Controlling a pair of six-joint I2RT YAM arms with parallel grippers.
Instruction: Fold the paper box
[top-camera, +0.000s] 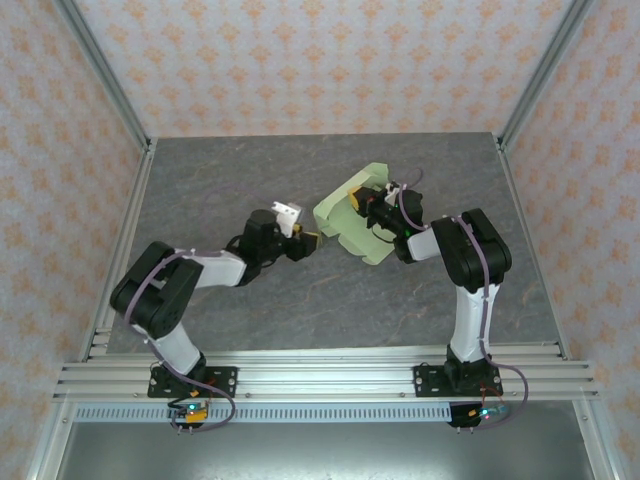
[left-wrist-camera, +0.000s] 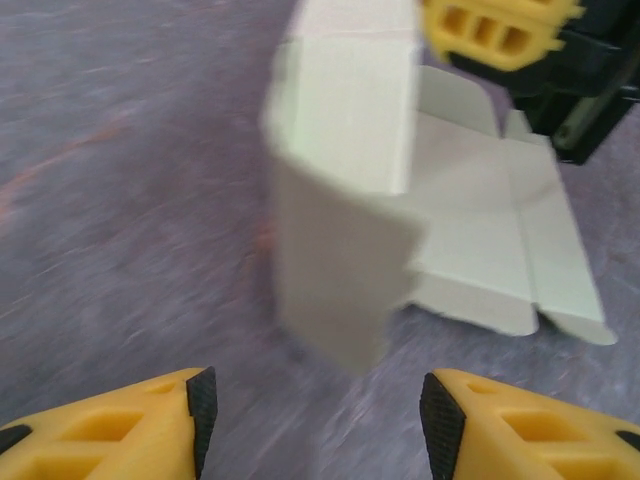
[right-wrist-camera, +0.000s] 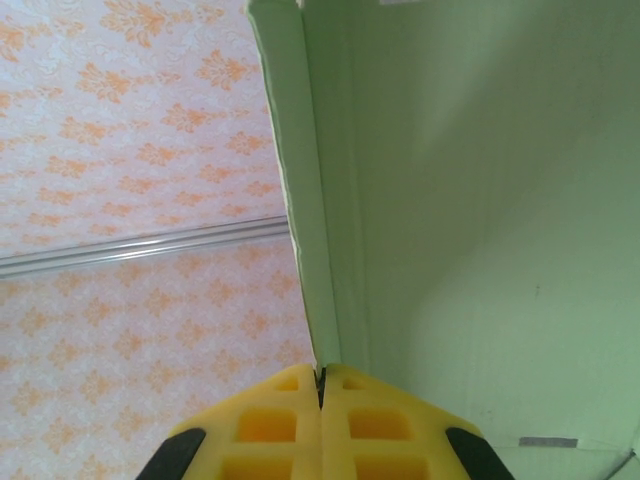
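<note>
The paper box (top-camera: 345, 212) lies partly unfolded on the grey table (top-camera: 250, 170), a little right of centre and toward the far half, between the heads of the two arms. The right gripper (right-wrist-camera: 322, 395) has its yellow fingers pressed together on a thin edge of the card. In its wrist view that edge runs straight down into the seam between the fingertips, so how deep the card reaches is hidden. From there the sheet rises as a pale green wall, cut off by the frame at the top and right, with the patterned wall (right-wrist-camera: 130, 150) and a metal rail (right-wrist-camera: 140, 250) behind it on the left. In the top view this gripper and its cable cover the middle of the sheet, and the creases beneath cannot be made out. The left gripper (left-wrist-camera: 315, 400) sits just left of the box and slightly nearer, jaws apart with nothing between them, and bare table shows in the gap. Its wrist view is blurred: one panel of the box stands upright ahead of the fingers, the rest lies flat beyond it to the right, and the flap edges are too smeared to trace
</note>
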